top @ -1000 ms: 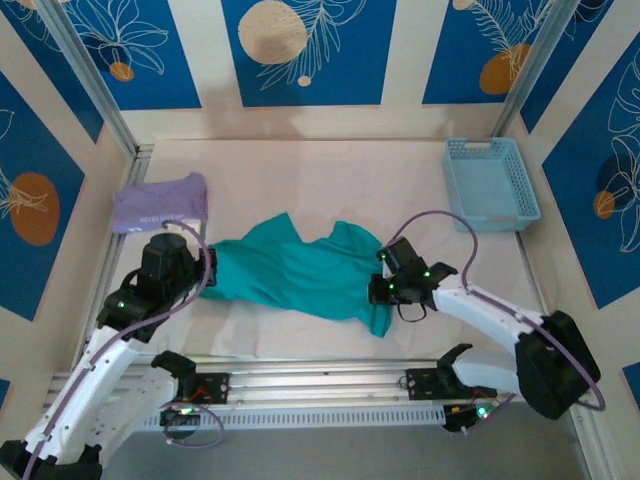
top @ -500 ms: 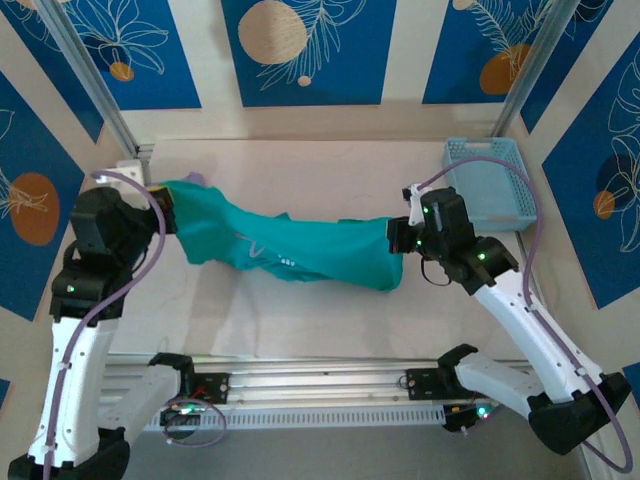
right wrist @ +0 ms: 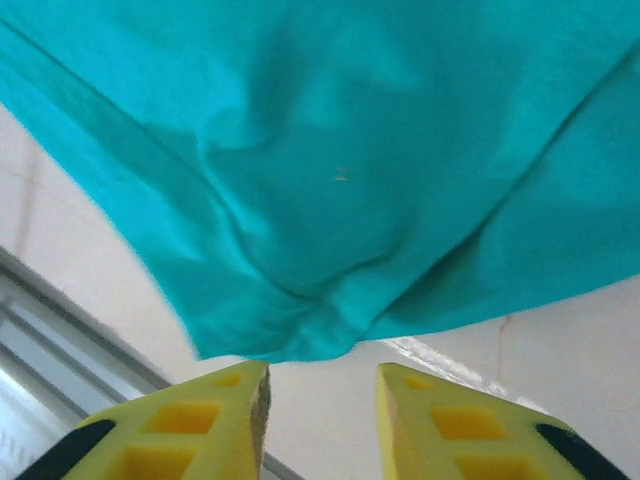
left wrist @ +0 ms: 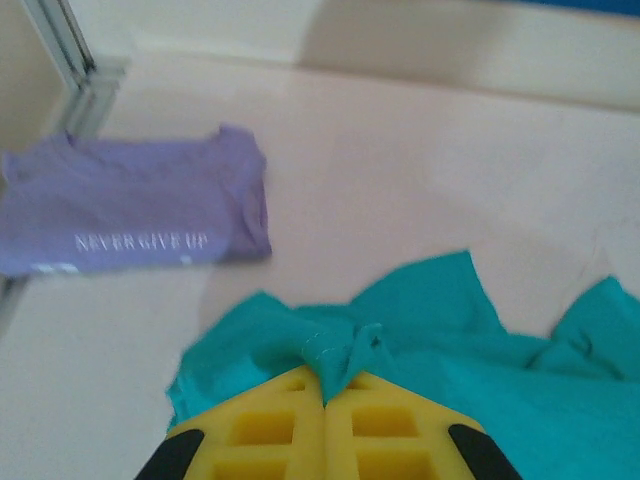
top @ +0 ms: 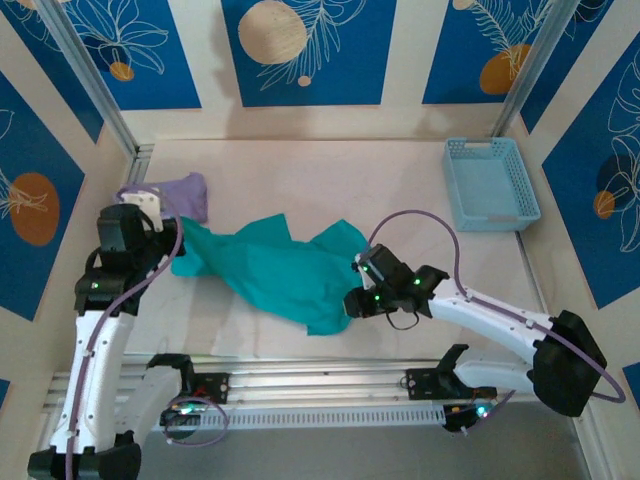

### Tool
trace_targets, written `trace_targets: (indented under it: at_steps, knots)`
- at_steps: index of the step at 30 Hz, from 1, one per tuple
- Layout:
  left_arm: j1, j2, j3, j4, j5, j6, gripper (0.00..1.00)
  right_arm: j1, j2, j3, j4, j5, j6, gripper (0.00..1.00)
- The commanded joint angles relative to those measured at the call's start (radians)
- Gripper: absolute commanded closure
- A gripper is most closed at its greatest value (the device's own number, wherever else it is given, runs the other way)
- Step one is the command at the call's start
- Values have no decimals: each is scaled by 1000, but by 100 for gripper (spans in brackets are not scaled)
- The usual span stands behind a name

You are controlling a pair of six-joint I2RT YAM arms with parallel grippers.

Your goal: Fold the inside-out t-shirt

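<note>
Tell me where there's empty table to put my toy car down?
The biggest bare patch of table is at the back, between the purple shirt and the blue basket, behind the teal t-shirt. A thin strip runs between the t-shirt and the front rail. The middle is crowded: the left hand pinches the t-shirt, and the right hand is open beside it.

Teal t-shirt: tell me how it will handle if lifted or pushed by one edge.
Probably floppy: the teal t-shirt lies in rumpled folds. Likely thin and light: the left gripper holds just a small puckered pinch of its edge. Pushed, it would probably bunch rather than slide whole, as its hem crumples before the open right gripper.
</note>
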Motion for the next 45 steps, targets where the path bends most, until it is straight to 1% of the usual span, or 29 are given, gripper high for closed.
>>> trace_targets:
  at_steps: [1,4,9,17,21,24,34,40,45]
  knots:
    - [13,-28,-30,19,57,-15,100,-45,-17,-32,59,9,33,61]
    - [13,-35,-50,30,71,-22,100,-100,-11,-85,136,-79,64,58]
    - [12,-35,-61,43,89,-26,100,-94,37,-146,240,-157,125,56]
    - [13,-29,-78,61,100,-31,100,-60,65,-186,270,-155,187,58]
    - [13,-29,-85,68,100,-31,100,-48,75,-222,336,-189,222,58]
    - [13,-27,-86,71,100,-30,100,-40,91,-222,358,-191,230,59]
    - [13,-29,-90,73,97,-26,100,-36,116,-214,391,-206,236,66]
    - [13,-27,-89,74,97,-24,100,-33,125,-214,406,-227,245,76]
    - [13,-25,-92,76,95,-20,100,-26,117,-213,392,-232,252,77]
